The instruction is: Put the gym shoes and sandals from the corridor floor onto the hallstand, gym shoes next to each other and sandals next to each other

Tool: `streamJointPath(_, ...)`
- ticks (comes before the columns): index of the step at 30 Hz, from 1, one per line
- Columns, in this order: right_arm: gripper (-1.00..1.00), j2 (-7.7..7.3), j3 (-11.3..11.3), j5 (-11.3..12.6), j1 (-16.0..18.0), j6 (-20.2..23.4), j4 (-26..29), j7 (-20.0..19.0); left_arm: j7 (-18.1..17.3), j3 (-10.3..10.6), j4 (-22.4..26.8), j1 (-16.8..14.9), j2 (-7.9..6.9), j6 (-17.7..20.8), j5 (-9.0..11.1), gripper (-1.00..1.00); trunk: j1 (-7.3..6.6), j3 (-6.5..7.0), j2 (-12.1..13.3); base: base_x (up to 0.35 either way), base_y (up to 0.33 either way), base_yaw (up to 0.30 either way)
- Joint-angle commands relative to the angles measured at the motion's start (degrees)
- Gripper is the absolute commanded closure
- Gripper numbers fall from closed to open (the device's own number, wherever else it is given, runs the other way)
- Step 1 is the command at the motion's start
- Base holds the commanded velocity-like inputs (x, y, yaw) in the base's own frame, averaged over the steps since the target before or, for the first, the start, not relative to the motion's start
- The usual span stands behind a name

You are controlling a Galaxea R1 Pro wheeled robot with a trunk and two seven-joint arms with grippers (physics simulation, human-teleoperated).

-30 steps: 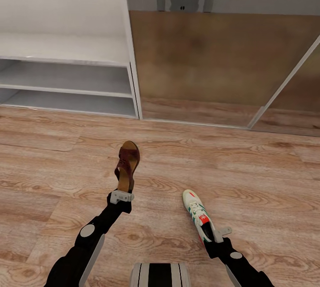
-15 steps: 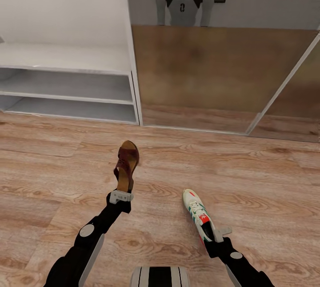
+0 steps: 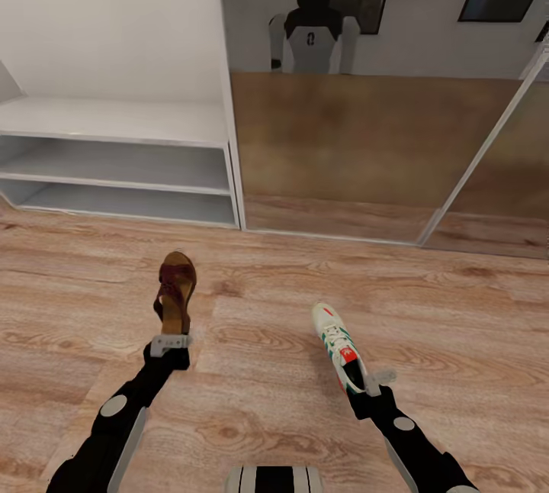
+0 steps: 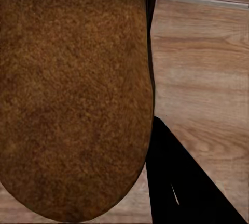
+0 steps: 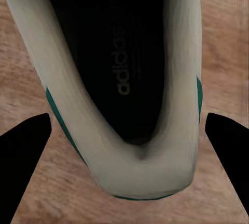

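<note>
My left gripper point(image 3: 171, 341) is shut on the heel end of a brown sandal point(image 3: 176, 294), held toe-forward above the corridor floor point(image 3: 252, 371). In the left wrist view the sandal's tan footbed point(image 4: 72, 94) looms close, with one black finger point(image 4: 181, 187) beside it. The right gripper point(image 3: 371, 381) is shut on the heel of a white gym shoe point(image 3: 338, 342) with green stripes and a red patch. Its open heel point(image 5: 124, 78) sits between the two fingers point(image 5: 23, 156). The hallstand point(image 3: 114, 120) stands ahead on the left, its bench top and two low shelves bare.
A mirrored sliding door point(image 3: 358, 142) right of the hallstand reflects the robot and framed pictures. Its slanted frame rail point(image 3: 473, 165) runs down to the floor. My base point(image 3: 274, 478) shows at the bottom edge. Wood planks stretch between me and the hallstand.
The head view has tilted, so the hallstand and mirror sit lower in the picture. My left arm has swung left with the sandal. The right arm has moved a little forward with the gym shoe.
</note>
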State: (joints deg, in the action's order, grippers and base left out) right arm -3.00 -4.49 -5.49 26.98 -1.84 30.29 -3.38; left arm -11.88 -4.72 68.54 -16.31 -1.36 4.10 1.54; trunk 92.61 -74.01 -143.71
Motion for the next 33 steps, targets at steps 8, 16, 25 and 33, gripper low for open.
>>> streamJointPath(8,1.00,-1.17,0.0,-0.6,0.0,-3.0,-0.1,0.0,-0.3,-6.2,-2.4,4.8,-1.11,-0.3,-0.1,1.00,-0.21,2.45,0.1,0.000,0.000,0.000)
streamJointPath(16,1.00,-2.23,-0.1,-0.6,-0.1,-4.9,-0.3,0.0,-0.3,-10.1,-6.6,6.4,-1.26,-0.6,-0.2,1.00,-0.42,4.94,0.2,0.000,0.000,0.000)
streamJointPath(25,1.00,-3.00,-0.1,-0.6,-0.4,-6.8,-0.3,0.0,-0.3,-10.5,-14.8,6.5,-1.28,-7.2,-1.0,1.00,-0.65,7.74,0.3,0.000,0.000,0.000)
streamJointPath(33,1.00,-4.82,0.0,4.1,-10.0,-20.5,-0.7,0.0,1.4,-10.3,-30.2,6.6,-1.07,-21.3,-2.7,1.00,-0.86,10.23,0.4,0.000,0.000,0.000)
